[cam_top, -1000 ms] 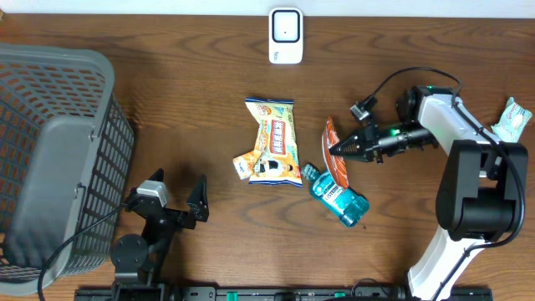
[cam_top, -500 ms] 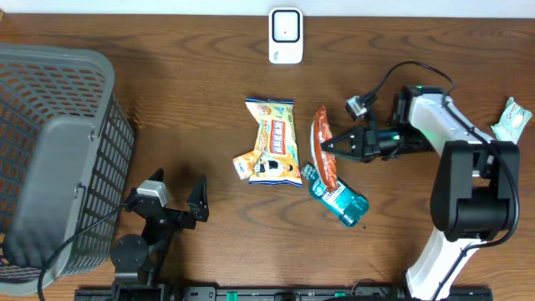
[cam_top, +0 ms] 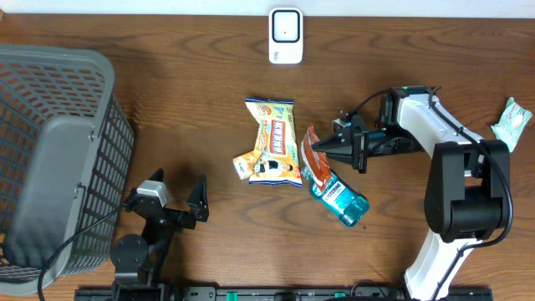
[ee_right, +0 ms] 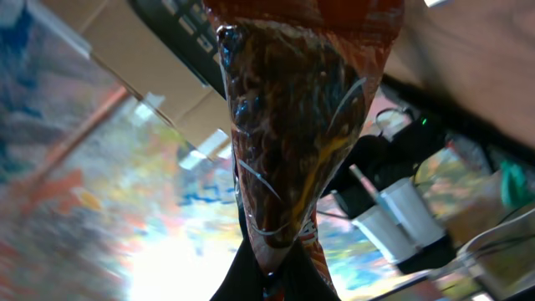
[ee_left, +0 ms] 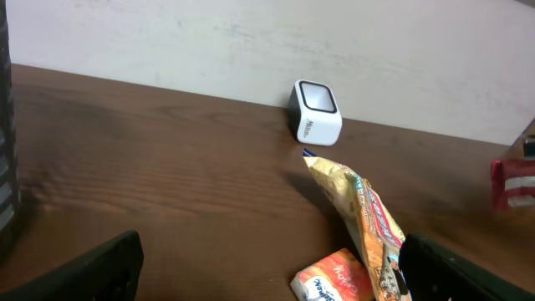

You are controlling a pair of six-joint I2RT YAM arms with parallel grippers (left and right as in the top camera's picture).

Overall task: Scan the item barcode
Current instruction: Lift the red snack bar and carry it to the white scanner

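Overhead, right pincer (cam_top: 321, 147) pinches a glossy, crinkled red pouch (cam_top: 315, 170); left pincer (cam_top: 177, 187) sits spread wide.

Matt wood-grain table (cam_top: 184, 100), glossy film pouch (cam_top: 313, 163), grey plastic mesh basket (cam_top: 50, 150), smooth white plastic scanner (cam_top: 286, 35)

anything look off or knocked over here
Nothing looks spilled or broken. The mouthwash bottle lies on its side rather than standing upright. The right claw is shut on an orange snack packet, pinched at one end so that it hangs loose; in the overhead view it overlaps the bottle's cap end.
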